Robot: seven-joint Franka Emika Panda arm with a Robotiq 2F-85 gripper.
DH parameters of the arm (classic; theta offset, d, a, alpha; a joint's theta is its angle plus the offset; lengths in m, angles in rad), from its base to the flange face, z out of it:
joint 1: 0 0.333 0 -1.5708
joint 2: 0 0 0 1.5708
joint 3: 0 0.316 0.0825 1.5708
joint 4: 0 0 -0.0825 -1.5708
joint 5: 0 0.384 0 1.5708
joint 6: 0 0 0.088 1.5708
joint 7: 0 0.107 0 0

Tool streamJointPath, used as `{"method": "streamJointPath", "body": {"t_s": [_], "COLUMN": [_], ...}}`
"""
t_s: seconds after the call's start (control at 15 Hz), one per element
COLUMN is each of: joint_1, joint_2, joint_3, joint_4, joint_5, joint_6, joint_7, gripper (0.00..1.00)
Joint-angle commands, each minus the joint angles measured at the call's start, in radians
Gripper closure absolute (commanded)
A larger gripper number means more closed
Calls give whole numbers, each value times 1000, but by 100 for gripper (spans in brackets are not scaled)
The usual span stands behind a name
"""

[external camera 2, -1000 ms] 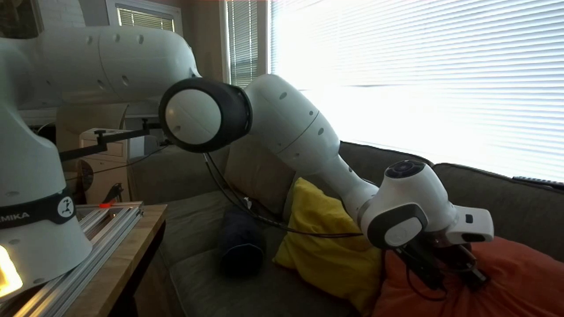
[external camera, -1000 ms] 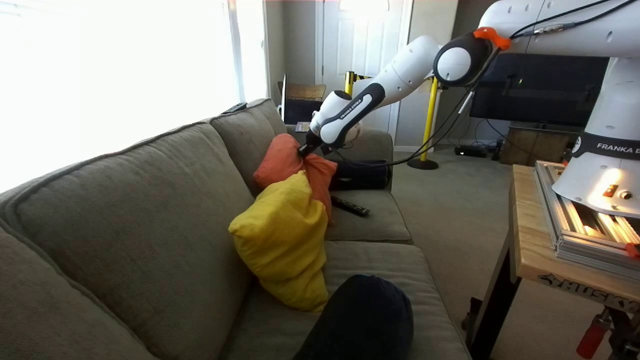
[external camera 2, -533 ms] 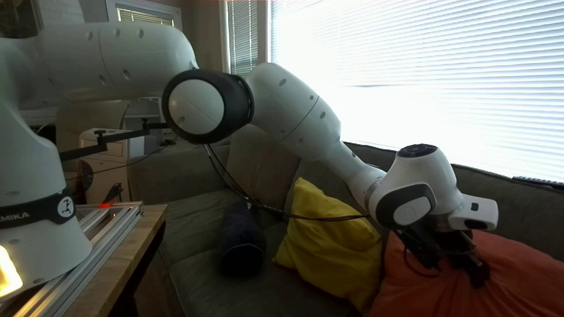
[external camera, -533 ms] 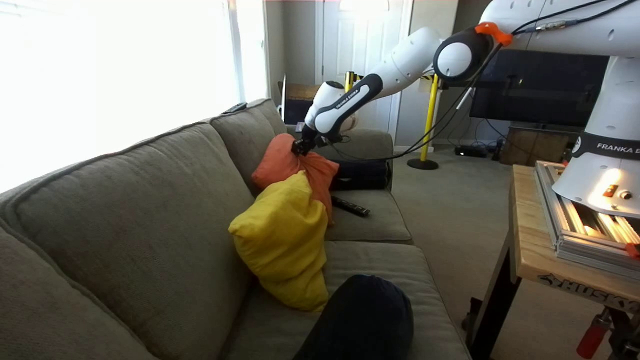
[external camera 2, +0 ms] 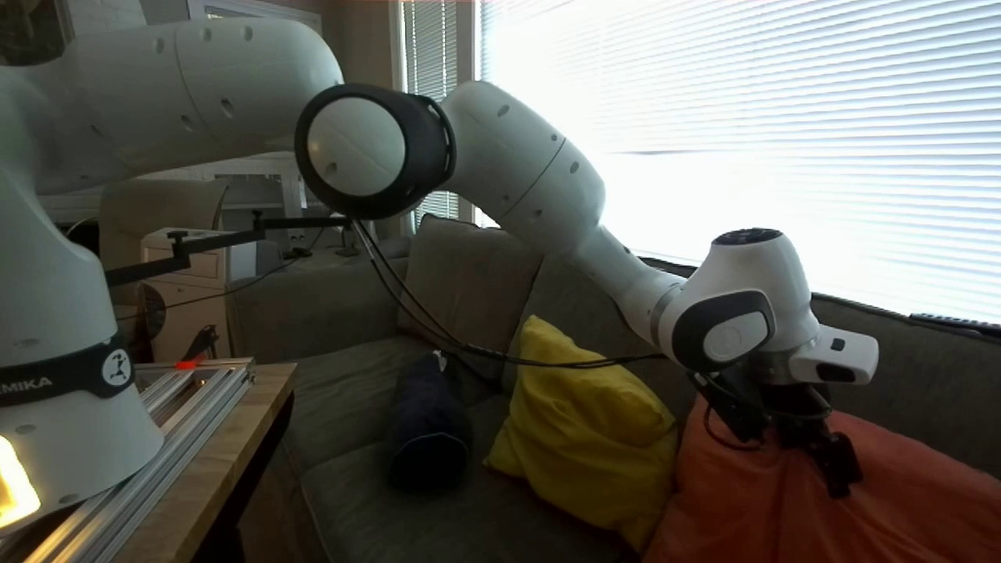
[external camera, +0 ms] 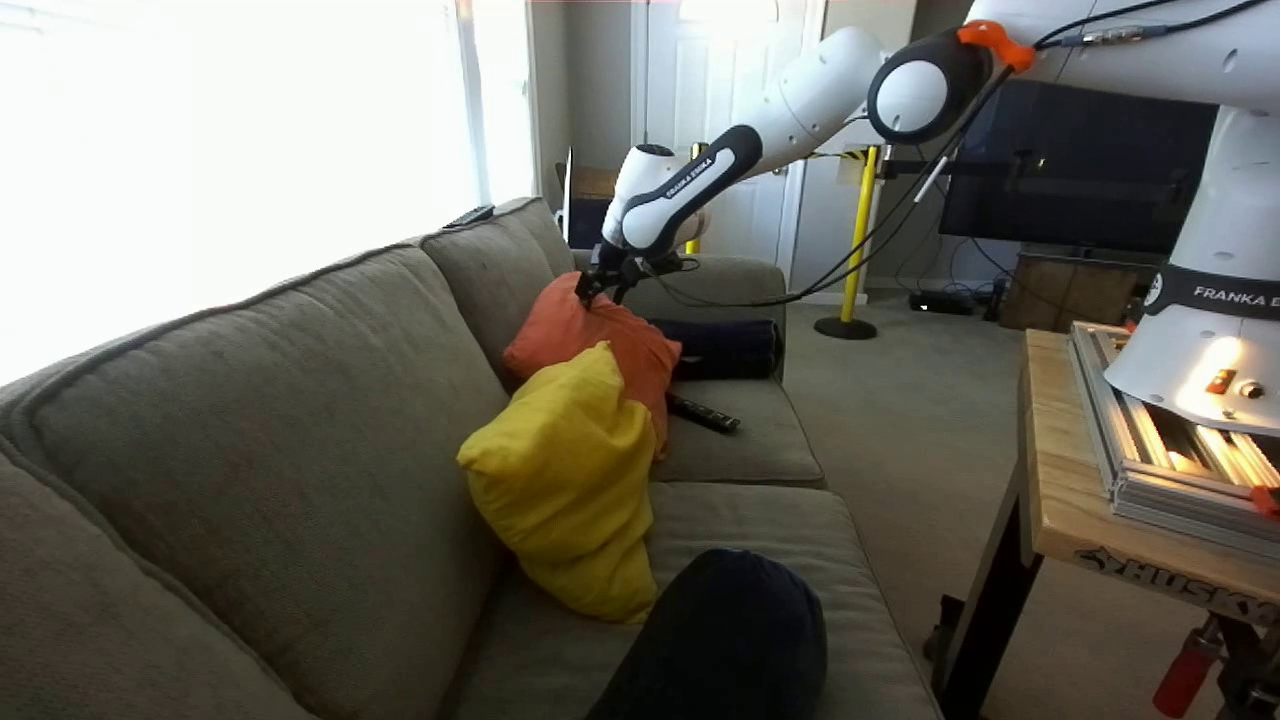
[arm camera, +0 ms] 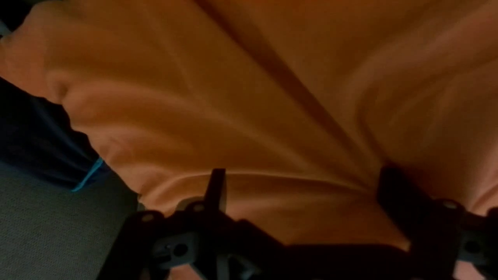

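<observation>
Standing with jaws wide apart, the hand (arm camera: 302, 173) touches the orange pillow (arm camera: 241, 112) with one fingertip (arm camera: 397, 192).

2 navy bolsters (external camera: 735, 640) and 1 yellow pillow (external camera: 565, 480) share the sofa (external camera: 280, 430).

White arm (external camera 2: 525, 168), black gripper (arm camera: 303, 171)

place: home living room | signs: sofa (external camera: 320, 430), yellow cushion (external camera: 560, 480), window blinds (external camera 2: 782, 141), television (external camera: 1090, 170)
</observation>
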Motion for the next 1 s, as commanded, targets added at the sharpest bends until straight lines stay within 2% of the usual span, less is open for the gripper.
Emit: {"method": "streamJointPath", "body": {"t_s": [0.0,0.33,0.4,0.73,0.8,0.93], "joint_1": [38,63,42,43,33,-31], "joint_2": [-81,-223,-105,-115,-132,-197], "joint_3": [-25,-15,-16,-16,10,147], "joint_4": [-114,-323,-156,-171,-192,-266], "joint_5": [3,-2,-5,-5,3,29], "joint_6": [-12,31,7,6,12,7], "joint_7": [63,36,44,43,19,-153], "gripper": [0,0,0,0,0,0]}}
